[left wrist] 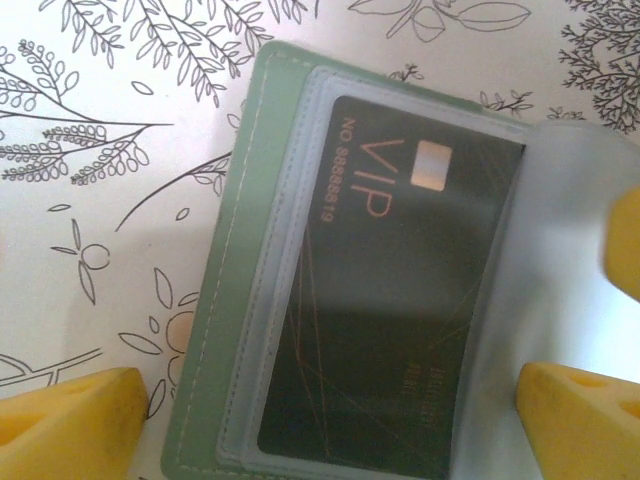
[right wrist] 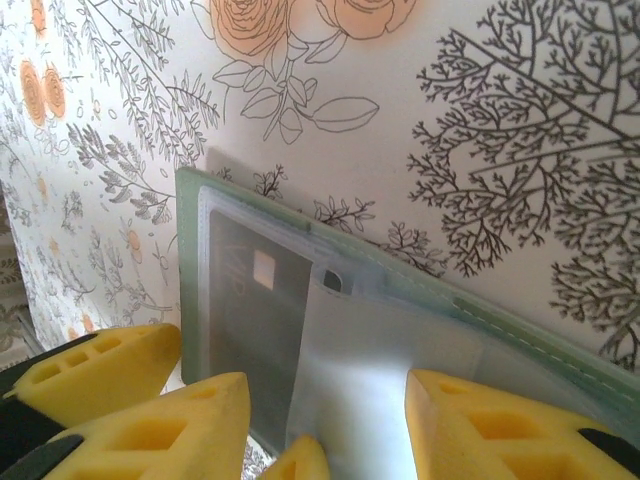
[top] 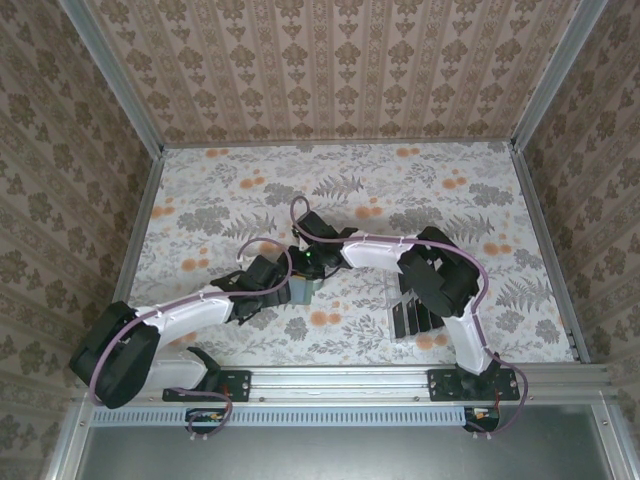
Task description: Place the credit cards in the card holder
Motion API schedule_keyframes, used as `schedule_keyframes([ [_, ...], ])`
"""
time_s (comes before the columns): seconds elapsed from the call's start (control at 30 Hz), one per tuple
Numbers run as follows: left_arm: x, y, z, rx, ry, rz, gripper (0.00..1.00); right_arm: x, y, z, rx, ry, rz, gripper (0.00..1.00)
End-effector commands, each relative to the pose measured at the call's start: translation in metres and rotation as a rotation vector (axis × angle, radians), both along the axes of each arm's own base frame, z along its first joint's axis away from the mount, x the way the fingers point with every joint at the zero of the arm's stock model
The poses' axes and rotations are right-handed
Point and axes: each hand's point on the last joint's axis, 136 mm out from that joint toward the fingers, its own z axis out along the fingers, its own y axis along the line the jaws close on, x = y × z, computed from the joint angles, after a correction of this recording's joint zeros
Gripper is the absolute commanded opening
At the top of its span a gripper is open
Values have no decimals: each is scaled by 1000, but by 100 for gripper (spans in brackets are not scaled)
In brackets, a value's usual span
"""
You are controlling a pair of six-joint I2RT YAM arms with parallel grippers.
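Card holder (left wrist: 235,300) lies open and flat on the flowery table (top: 450,200), right under both grippers, which meet over it. One black credit card (left wrist: 400,320) with the word VIP on it sits inside a see-through pocket of the holder, straight below the left gripper (left wrist: 320,400). The left gripper's yellow fingers (left wrist: 70,425) are spread wide, one on each side of the holder, and they grip nothing. The right gripper (right wrist: 330,410) is low over the other half of the holder, and its fingers (right wrist: 215,420) are partly apart. A cloudy see-through flap (right wrist: 350,340) of the holder runs up between them. I cannot tell if they pinch that flap or just stand beside it. I think this step is the end of putting one card in, since the card looks to be all the way in its pocket. More dark cards (top: 412,318) seem to wait well apart from both grippers, beside the right arm. I think the next move is to let the flap drop gently and lift away without dragging the holder. After that a gripper needs to go and fetch another card. The holder is light, so it could slide if a finger bumps it.
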Motion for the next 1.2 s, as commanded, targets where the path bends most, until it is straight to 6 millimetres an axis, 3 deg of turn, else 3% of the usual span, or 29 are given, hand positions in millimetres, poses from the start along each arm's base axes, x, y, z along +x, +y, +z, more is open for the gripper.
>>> schedule_keyframes([
  [0.0, -6, 10, -11, 14, 31, 42, 97, 3, -4, 31, 55, -47, -34, 47],
  [0.23, -7, 13, -13, 11, 32, 51, 96, -2, -15, 24, 67, -37, -91, 48],
  [0.83, -8, 15, -11, 4, 23, 49, 96, -6, -3, -8, 54, 10, -96, 47],
  [1.17, -8, 15, -11, 4, 23, 46, 96, -6, 3, -13, 63, 20, -92, 47],
])
